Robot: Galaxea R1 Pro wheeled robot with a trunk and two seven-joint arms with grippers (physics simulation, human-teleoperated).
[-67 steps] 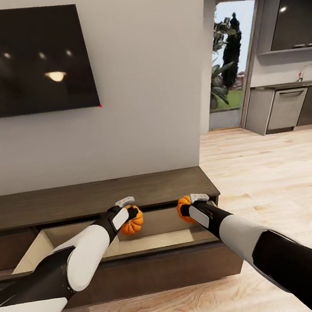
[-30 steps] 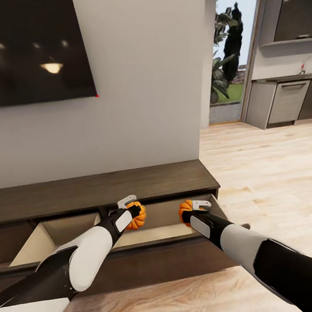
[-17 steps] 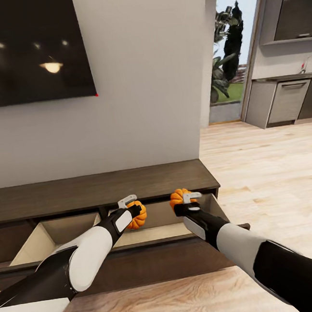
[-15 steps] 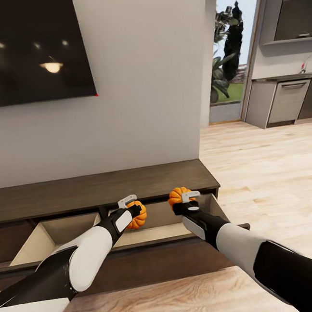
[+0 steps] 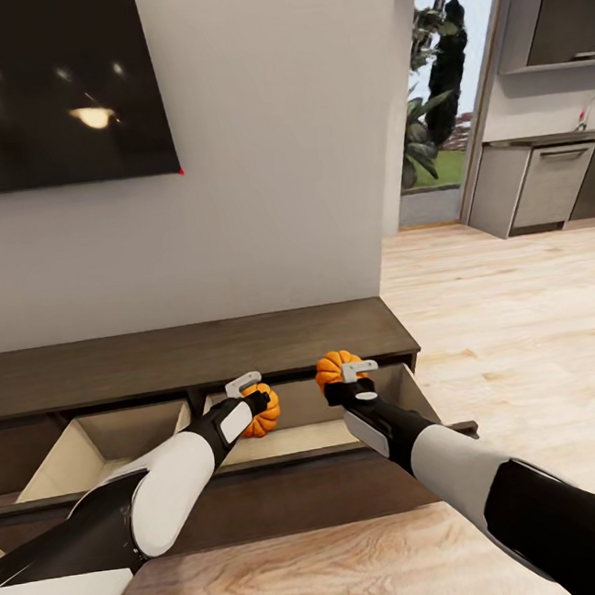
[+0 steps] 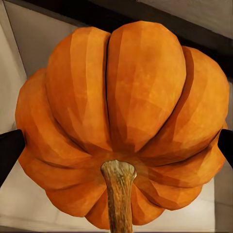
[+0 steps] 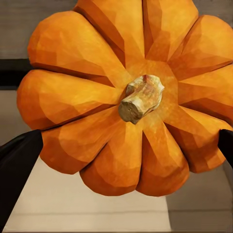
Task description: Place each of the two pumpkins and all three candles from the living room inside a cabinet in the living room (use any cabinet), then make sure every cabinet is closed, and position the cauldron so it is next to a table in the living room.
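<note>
— What is each arm carrying?

— The left gripper pinches a small round orange ribbed pumpkin between its fingers. From the left wrist, that pumpkin shows its tan stem toward the camera, with a dark fingertip pressed at each flank. The right gripper clamps a second orange ribbed pumpkin in the same way; in the right wrist view this second pumpkin faces stem-on, black pads against both sides.

— Where are they relative to the furniture?

— Both hang above the long low dark-brown wooden cabinet, which stands against the pale wall. Two of its drawers are pulled out, showing beige insides. The left-hand pumpkin is over the right open drawer, near its left end. The right-hand one sits higher, about level with the cabinet's top edge, above the back of that same drawer. The other open drawer lies further left, partly behind the left arm.

— Anything else around?

— A large black wall-mounted screen above the cabinet, light wood plank flooring to the right, and a grey kitchen counter beside a glazed doorway.
</note>
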